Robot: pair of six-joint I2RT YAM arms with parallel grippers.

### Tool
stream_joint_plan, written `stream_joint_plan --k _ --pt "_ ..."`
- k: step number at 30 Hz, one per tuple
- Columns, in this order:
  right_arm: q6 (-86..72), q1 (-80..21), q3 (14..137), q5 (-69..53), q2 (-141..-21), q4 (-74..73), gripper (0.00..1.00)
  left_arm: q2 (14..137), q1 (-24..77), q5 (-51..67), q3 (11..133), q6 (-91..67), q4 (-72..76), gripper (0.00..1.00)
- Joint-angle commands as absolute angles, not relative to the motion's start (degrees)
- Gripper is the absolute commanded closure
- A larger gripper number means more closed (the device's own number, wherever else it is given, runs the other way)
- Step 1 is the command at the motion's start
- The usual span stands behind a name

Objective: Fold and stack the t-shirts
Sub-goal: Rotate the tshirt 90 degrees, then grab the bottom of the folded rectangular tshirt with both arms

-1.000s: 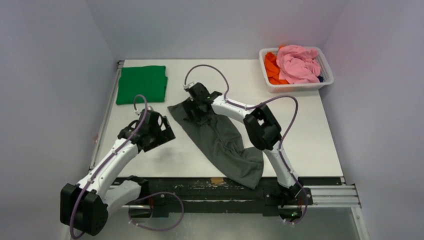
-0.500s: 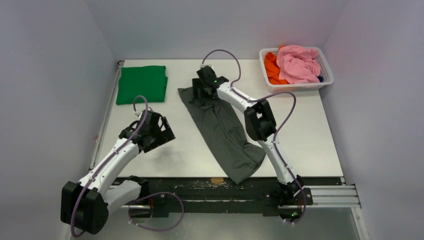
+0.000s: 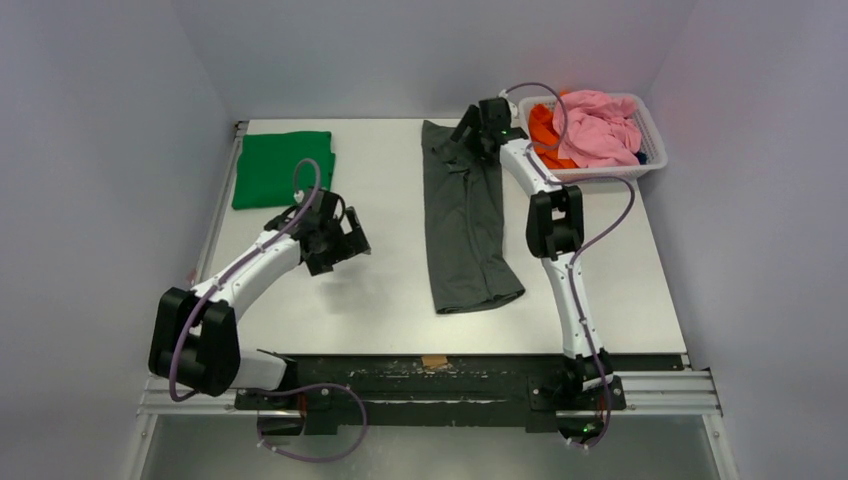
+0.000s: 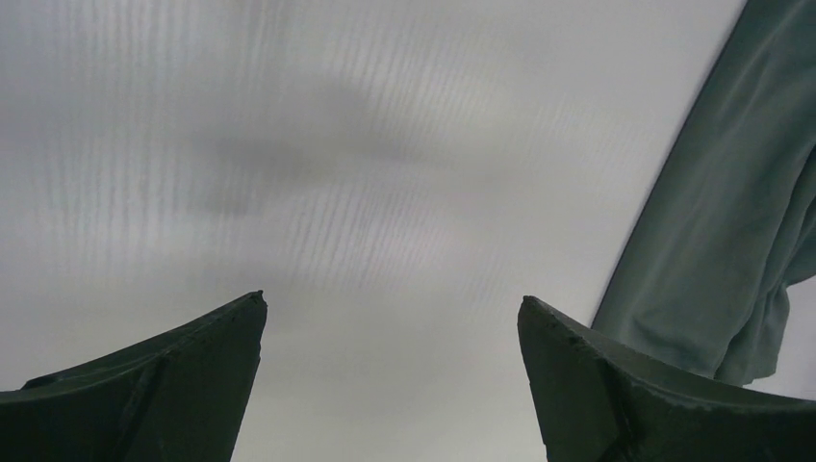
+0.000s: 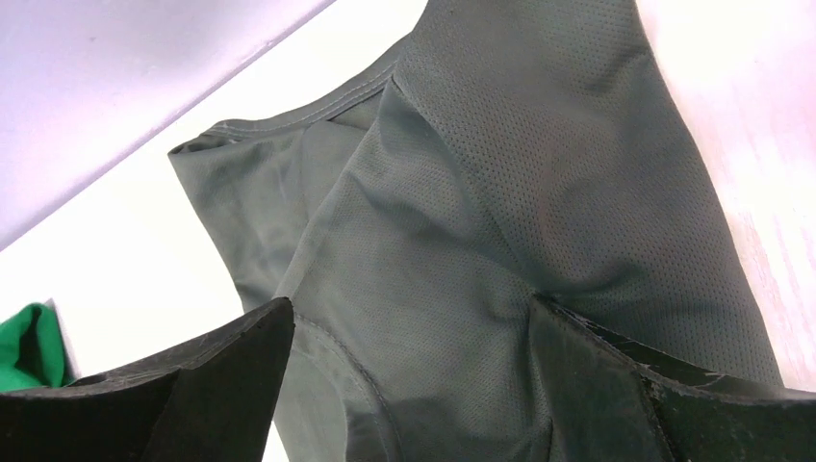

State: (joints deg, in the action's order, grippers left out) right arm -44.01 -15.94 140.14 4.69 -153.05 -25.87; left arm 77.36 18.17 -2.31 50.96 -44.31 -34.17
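White-and-black arms (image 3: 250, 275) — purple cables (image 3: 297, 185)

You find no legible text, label, brand, number or sign in any of the three views. The dark grey t-shirt (image 3: 462, 230), the green t-shirt (image 3: 283, 168) and the white basket (image 3: 590, 172) show you plain, unmarked surfaces. The small tan patch (image 3: 433, 361) at the near edge of the table (image 3: 390, 300) is too small for you to tell whether it carries any writing.
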Motion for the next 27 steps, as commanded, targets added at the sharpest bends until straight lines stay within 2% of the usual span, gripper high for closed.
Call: stream_joint_plan --k 1,5,8,16,21,25,27 --pt "-40.12 -16.89 136.04 -2.12 -151.06 -24.92 0.08 80.07 19.67 6.91 53.25 -42.14 -29.24 0.00" --pt "-31.76 -18.68 133.94 -5.56 -140.34 -27.21 0.08 80.82 25.88 12.06 53.12 -41.75 -26.45 0.00" --pt "-27.41 -20.78 127.74 -2.63 -129.83 -28.27 0.08 81.85 30.50 16.42 51.33 -43.87 -21.66 0.02" --pt "-27.52 -22.25 88.45 4.93 -97.29 -24.58 0.07 90.55 43.00 17.87 50.84 -49.18 -13.95 0.16" --pt "-32.21 -21.98 65.54 11.67 -80.05 -23.01 0.07 95.40 46.81 16.10 52.43 -50.30 -13.42 0.22" --pt "-37.43 -21.30 49.81 12.86 -69.96 -22.49 0.12 98.64 47.97 16.39 53.50 -50.75 -12.62 0.33" --pt "-39.53 -21.10 44.12 11.87 -67.25 -22.58 0.17 99.95 48.58 16.46 54.11 -50.82 -12.66 0.43"
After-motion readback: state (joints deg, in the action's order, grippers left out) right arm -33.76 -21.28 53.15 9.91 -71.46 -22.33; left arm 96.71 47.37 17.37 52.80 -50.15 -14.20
